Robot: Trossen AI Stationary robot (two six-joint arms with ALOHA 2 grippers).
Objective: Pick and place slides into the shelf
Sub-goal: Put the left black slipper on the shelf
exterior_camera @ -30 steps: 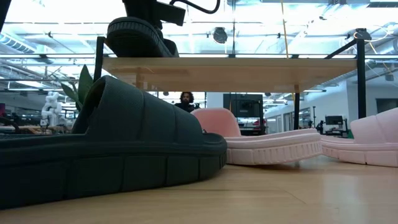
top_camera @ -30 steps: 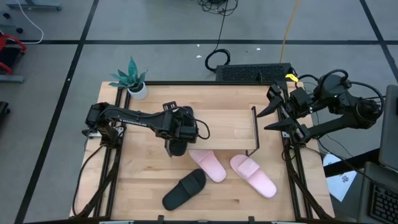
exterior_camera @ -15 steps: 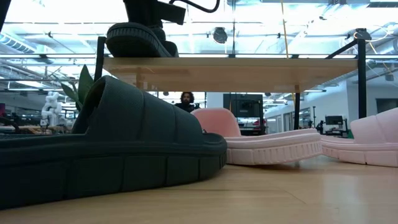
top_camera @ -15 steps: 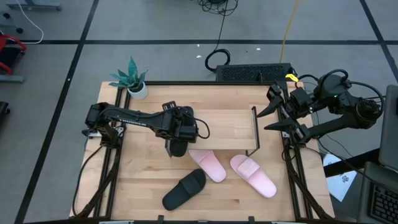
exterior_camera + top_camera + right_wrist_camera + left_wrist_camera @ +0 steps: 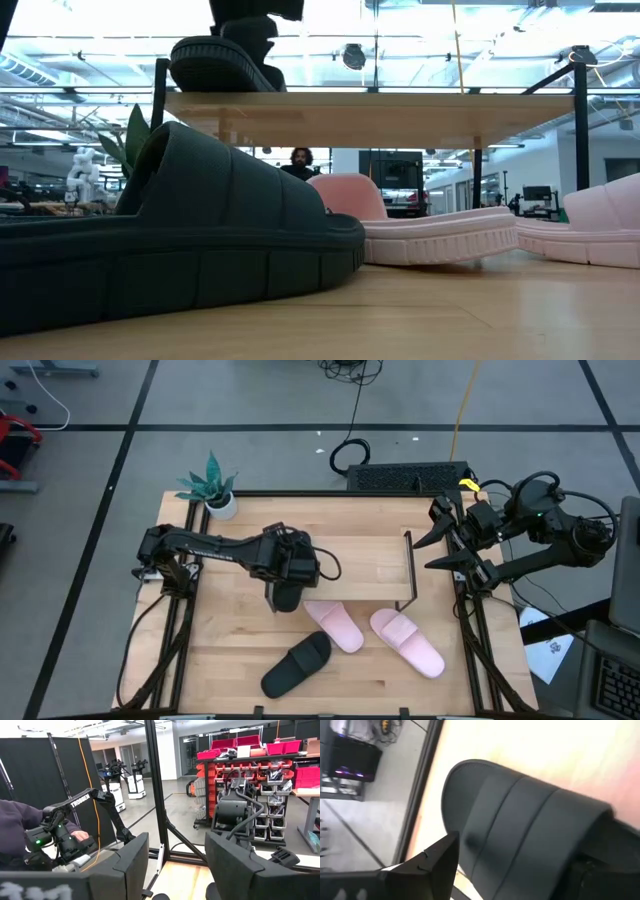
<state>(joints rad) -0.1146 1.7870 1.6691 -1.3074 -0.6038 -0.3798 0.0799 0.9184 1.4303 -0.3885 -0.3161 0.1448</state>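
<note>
My left gripper (image 5: pixel 285 584) is part open around one black slide (image 5: pixel 286 600) over the left end of the shelf (image 5: pixel 360 560). In the low view this slide (image 5: pixel 215 65) sits tilted on the shelf's light board (image 5: pixel 380 105), with the gripper above it. The second black slide (image 5: pixel 297 663) lies on the tabletop near its near edge. It fills the low view's left (image 5: pixel 180 240). Two pink slides (image 5: pixel 335 625) (image 5: pixel 407 642) lie on their soles just in front of the shelf. My right gripper (image 5: pixel 437 550) waits open off the shelf's right end. My left gripper comes from above, pointing down, and has opened its fingers around the black slide at the strap (image 5: pixel 520 830). One finger (image 5: pixel 442 865) lies against the slide's side edge; the slide hides the other. The slide's sole (image 5: pixel 225 82) meets the shelf board, toe end raised.
A potted plant (image 5: pixel 212 485) stands at the table's far left corner. A black box (image 5: pixel 410 475) lies beyond the far edge. The shelf's black posts (image 5: pixel 581 120) rise at its right end. A person (image 5: pixel 20 830) sits beyond the table in the right wrist view.
The left gripper has opened around the black slide, which sits about where it was on the shelf board. The gripper's wrist has shifted slightly above it. The other slides and the right arm have kept still.
</note>
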